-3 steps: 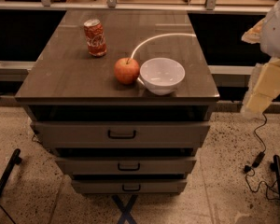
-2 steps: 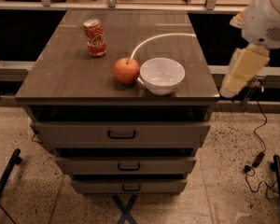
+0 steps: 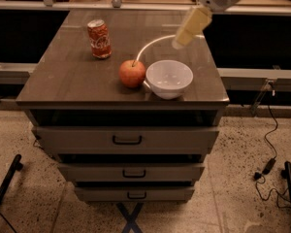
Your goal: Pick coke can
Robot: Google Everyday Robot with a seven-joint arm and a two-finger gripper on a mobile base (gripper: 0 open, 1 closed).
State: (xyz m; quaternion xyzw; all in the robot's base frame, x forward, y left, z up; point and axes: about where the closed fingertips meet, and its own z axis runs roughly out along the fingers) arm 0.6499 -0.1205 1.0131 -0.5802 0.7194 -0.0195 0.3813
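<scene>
The coke can (image 3: 99, 38), red with white script and a silver top, stands upright at the back left of the dark cabinet top (image 3: 77, 76). A red apple (image 3: 132, 73) sits in front and to the right of it. My gripper (image 3: 188, 29) hangs from the white arm at the top right, above the table's right side, over and behind the white bowl (image 3: 169, 78). It is well right of the can and holds nothing that I can see.
The cabinet has three closed drawers (image 3: 127, 140) below the top. A black cable (image 3: 270, 144) trails on the speckled floor at the right. A dark shelf and counter run behind the cabinet.
The arm has swung in from the right edge of view, moving left and up, and now hangs over the cabinet top behind the bowl. The can, apple and bowl have not moved.
</scene>
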